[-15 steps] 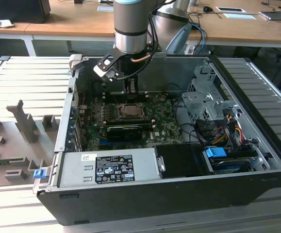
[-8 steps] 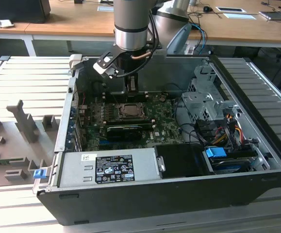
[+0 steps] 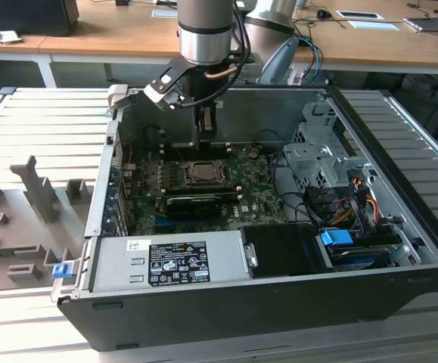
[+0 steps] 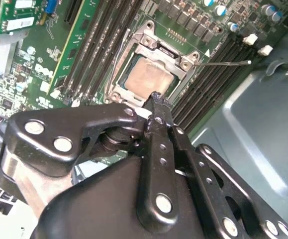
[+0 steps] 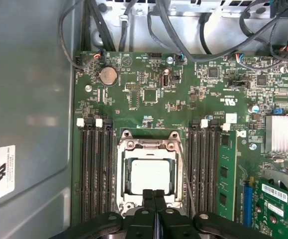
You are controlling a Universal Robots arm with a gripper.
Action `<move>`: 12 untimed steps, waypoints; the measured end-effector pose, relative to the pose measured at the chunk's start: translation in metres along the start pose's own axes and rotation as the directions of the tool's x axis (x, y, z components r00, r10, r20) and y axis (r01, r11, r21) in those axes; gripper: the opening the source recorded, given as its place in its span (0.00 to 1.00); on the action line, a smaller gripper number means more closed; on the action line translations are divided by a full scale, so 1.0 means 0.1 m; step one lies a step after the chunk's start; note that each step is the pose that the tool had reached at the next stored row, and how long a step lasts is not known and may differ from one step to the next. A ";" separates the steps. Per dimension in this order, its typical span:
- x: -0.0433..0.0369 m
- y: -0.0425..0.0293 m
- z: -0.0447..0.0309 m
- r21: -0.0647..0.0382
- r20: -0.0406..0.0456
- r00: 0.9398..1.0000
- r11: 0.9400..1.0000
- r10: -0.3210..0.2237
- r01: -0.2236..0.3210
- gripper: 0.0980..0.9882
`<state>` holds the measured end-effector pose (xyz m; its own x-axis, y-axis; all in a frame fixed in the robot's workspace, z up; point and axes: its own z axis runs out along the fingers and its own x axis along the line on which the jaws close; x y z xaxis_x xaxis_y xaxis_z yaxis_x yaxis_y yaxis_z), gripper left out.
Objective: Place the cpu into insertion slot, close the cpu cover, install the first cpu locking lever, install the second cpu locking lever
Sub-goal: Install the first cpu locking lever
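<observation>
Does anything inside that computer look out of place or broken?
A thin metal lever sticks out sideways from the metal frame around the chip, crossing the black slots rather than tucked alongside. Otherwise nothing looks broken or spilled.

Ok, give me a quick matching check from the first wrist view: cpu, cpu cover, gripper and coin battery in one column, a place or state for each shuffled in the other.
Things:
1. cpu
2. cpu cover
3. gripper
4. coin battery

Places or states:
A. fingers shut, tips at the edge of the insertion slot
B. round and silver, on the green motherboard, apart from the insertion slot
C. seated in the insertion slot, pale top showing
D. metal frame lying around the cpu

Pairs: 1-C, 2-D, 3-A, 4-B.
</observation>
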<state>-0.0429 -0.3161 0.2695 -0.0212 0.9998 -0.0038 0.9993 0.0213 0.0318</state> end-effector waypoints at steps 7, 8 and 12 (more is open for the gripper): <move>0.000 0.007 -0.202 -0.001 0.003 1.000 1.000 0.000 0.000 0.01; -0.001 0.007 -0.202 -0.001 0.002 1.000 1.000 0.000 0.000 0.01; -0.003 0.006 -0.203 -0.001 0.002 0.999 0.999 -0.050 0.050 0.01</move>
<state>-0.0429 -0.3163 0.2898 -0.0709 0.9975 -0.0070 0.9969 0.0711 0.0329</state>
